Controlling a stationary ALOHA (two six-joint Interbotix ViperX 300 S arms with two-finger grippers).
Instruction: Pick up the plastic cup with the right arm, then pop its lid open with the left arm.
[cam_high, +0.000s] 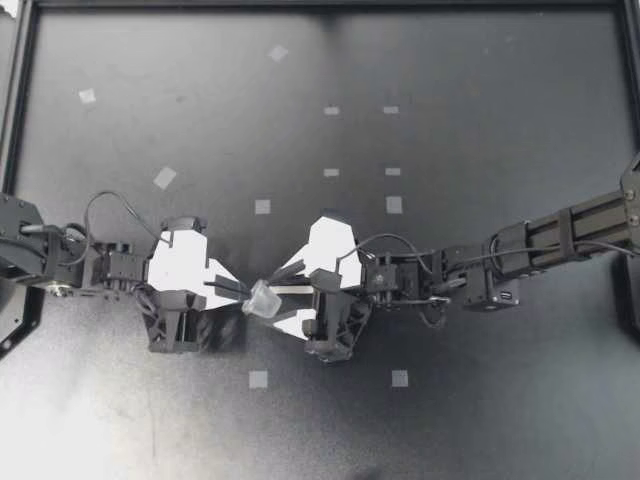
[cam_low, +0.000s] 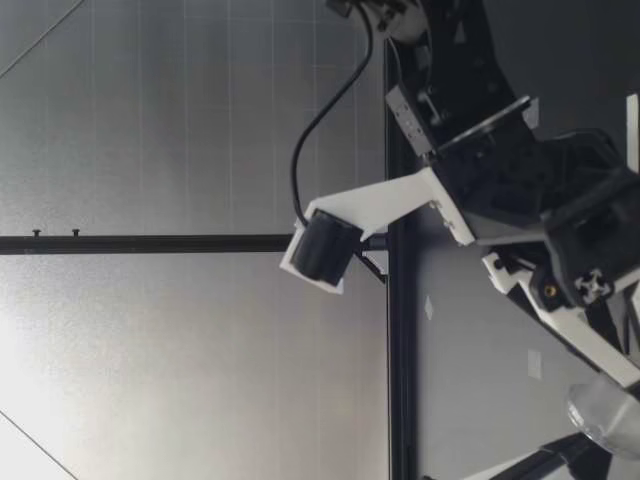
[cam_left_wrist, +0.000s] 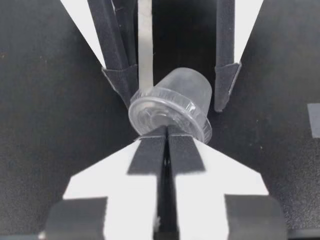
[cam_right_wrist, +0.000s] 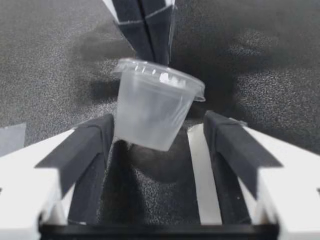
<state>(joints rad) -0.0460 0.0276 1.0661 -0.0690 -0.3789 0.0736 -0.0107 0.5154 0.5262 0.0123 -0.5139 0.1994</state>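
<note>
Top view: left gripper and right gripper meet tip to tip over the dark matte tabletop. They are somewhat nearer its left edge than its right and well away from every corner. Between them is a small clear plastic cup, tilted. White tape squares are scattered about, none touching it.

Left wrist view: left gripper is narrow, its fingers all but together, pinching the rim of the clear round lid. That thin pinch looks to be all that carries the cup.

Right wrist view: right gripper stands wide with the cup body between its fingers. One pad is at or against the wall and the other is clearly apart, so this side has no grip.

Low view: cup hangs clear of the table surface.

Risks, as I judge them:
- The hold is on the lid's lip only. If the lid unsnaps or the lip slides out of the pinch, the cup drops and may roll toward the left edge.
- The cup sits off-centre between the wide fingers. If they close as they stand, one pad would arrive first and shove the cup sideways, levering it against the pinch.
- The thin, tapered wall could buckle under a hard squeeze, or squirt out toward the narrow base.
- If the left gripper lets go before both right pads bear on the wall, nothing holds the cup.
- The fingertips are crowded, so a small misjudged move could knock them together.
</note>
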